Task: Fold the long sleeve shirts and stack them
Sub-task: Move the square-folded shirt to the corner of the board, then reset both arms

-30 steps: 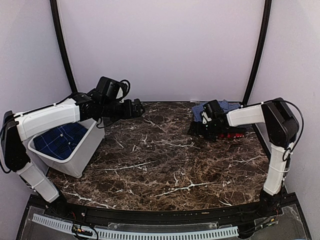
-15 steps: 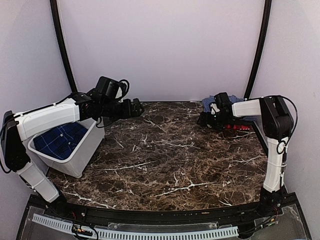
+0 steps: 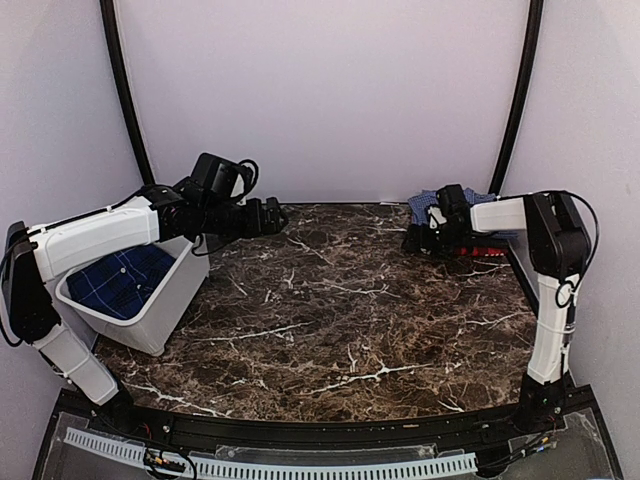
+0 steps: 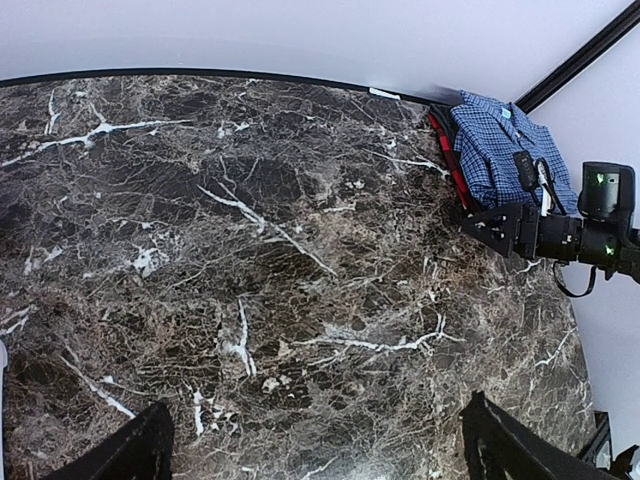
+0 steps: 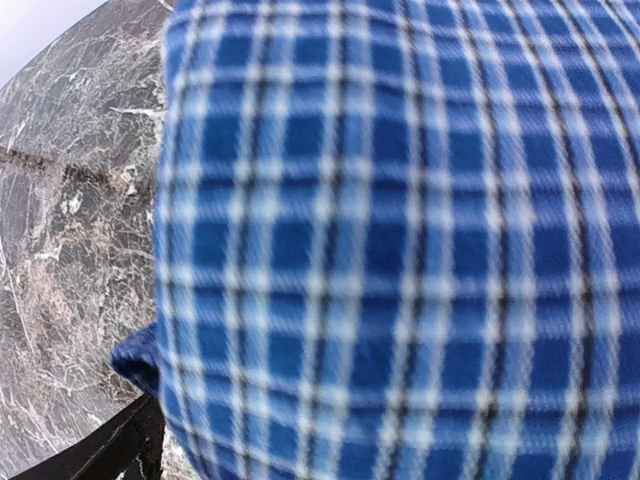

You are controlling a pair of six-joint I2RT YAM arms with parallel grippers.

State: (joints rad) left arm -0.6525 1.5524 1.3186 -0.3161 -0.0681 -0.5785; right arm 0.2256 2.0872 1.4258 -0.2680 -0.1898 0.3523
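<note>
Left wrist view has the left gripper (image 4: 322, 445) hanging with its jaws spread wide, one finger (image 4: 135, 452) in each bottom corner and nothing between them but bare marble table (image 4: 250, 250). It sits above the tabletop and touches nothing. Looking out ahead of those fingers and off to the far side, you can see the shirt pile tucked into the far corner against the wall.

Behind this gripper, back under its own forearm, a white bin (image 3: 165, 310) stands tilted at the table's edge. A dark shirt (image 3: 120, 280) with thin pale lines lies inside it.

Across the table, well apart from the left one, the right gripper (image 3: 418, 238) is pressed up to the pile. Its jaws stand apart too. From its own camera only one finger (image 5: 120, 450) shows, low at the side, and the blue check shirt (image 5: 400, 250) fills nearly everything else, right up against the lens. I can't tell whether cloth is caught between the fingers.

That blue shirt lies on top of the pile, collar toward the wall. A red shirt (image 3: 488, 252) peeks out from beneath it, just beside the gripper. The pinstriped one I can't make out from here.
</note>
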